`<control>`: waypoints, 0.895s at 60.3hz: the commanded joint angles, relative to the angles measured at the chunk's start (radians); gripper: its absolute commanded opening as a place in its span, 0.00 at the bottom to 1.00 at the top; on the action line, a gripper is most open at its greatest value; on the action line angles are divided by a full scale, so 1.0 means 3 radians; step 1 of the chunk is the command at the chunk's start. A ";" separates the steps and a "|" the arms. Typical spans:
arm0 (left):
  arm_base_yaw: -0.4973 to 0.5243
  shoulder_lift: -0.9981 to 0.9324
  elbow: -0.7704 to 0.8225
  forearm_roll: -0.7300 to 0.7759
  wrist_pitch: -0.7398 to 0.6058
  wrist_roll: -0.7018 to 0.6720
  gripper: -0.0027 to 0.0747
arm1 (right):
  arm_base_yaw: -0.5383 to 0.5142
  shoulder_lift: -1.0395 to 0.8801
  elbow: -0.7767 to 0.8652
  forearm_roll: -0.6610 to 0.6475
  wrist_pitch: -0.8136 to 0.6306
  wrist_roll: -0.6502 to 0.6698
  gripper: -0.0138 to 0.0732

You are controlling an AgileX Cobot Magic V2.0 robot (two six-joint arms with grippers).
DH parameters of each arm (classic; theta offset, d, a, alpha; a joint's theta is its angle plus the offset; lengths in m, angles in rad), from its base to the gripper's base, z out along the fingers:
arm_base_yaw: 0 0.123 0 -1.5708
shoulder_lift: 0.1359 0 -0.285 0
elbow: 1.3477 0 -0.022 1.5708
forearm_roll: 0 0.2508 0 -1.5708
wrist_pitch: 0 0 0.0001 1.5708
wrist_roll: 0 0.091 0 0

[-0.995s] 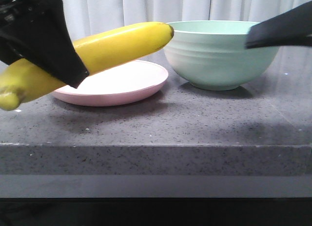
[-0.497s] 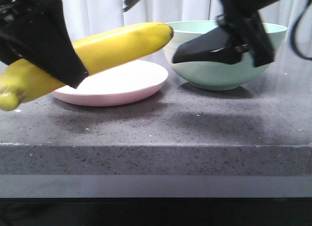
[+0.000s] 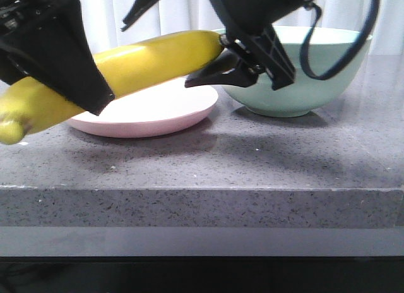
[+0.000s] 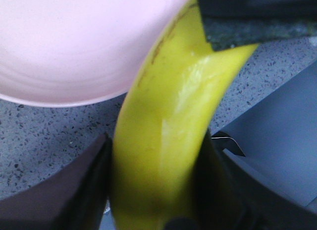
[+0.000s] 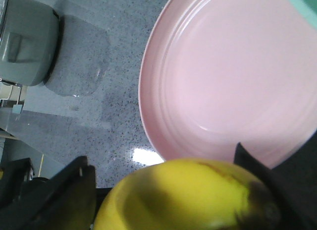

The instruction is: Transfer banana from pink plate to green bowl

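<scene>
The yellow banana point(image 3: 151, 59) hangs tilted in the air above the pink plate point(image 3: 158, 110), with its dark tip toward the green bowl point(image 3: 315, 84). My left gripper point(image 3: 88, 84) is shut on the banana's lower stem half; the left wrist view shows the fingers pressed on both sides of the banana point(image 4: 163, 131) over the plate point(image 4: 74, 51). My right gripper point(image 3: 211, 62) is open, with its jaws on either side of the banana's tip end point(image 5: 188, 200) and a gap showing on one side. The plate point(image 5: 233, 76) is empty.
The plate and bowl stand side by side on a dark speckled stone counter point(image 3: 202, 160), whose front edge is near the camera. White curtains hang behind. A grey rounded object point(image 5: 25, 41) stands on the counter beyond the plate in the right wrist view.
My right arm has swung in from the right, past the bowl, to the banana's tip. The banana and my left gripper have not moved.
</scene>
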 commanded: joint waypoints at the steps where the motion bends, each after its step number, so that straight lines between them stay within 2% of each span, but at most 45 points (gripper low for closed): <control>1: -0.0024 -0.0082 -0.0094 -0.0088 -0.0131 -0.0010 0.26 | 0.0007 -0.0057 -0.0140 0.0051 0.0123 -0.0055 0.78; 13: -0.0024 -0.0082 -0.0094 -0.0088 -0.0143 -0.0010 0.26 | 0.0007 -0.0028 -0.0137 0.0051 0.0262 -0.0055 0.49; 18: -0.0024 -0.0082 -0.0094 -0.0088 -0.0143 -0.0010 0.26 | 0.0007 -0.0028 -0.0137 0.0051 0.0297 -0.0055 0.40; 26: -0.0024 -0.0082 -0.0094 -0.0088 -0.0143 -0.0010 0.26 | 0.0007 -0.0028 -0.0137 0.0051 0.0330 -0.0055 0.32; 37: -0.0024 -0.0082 -0.0094 -0.0088 -0.0150 -0.0010 0.28 | 0.0007 -0.0028 -0.0137 0.0051 0.0334 -0.0055 0.31; 41: -0.0024 -0.0082 -0.0094 -0.0088 -0.0157 -0.0010 0.33 | 0.0007 -0.0028 -0.0137 0.0051 0.0334 -0.0055 0.31; 54: -0.0024 -0.0082 -0.0094 -0.0088 -0.0178 -0.0010 0.66 | 0.0007 -0.0028 -0.0137 0.0048 0.0333 -0.0055 0.31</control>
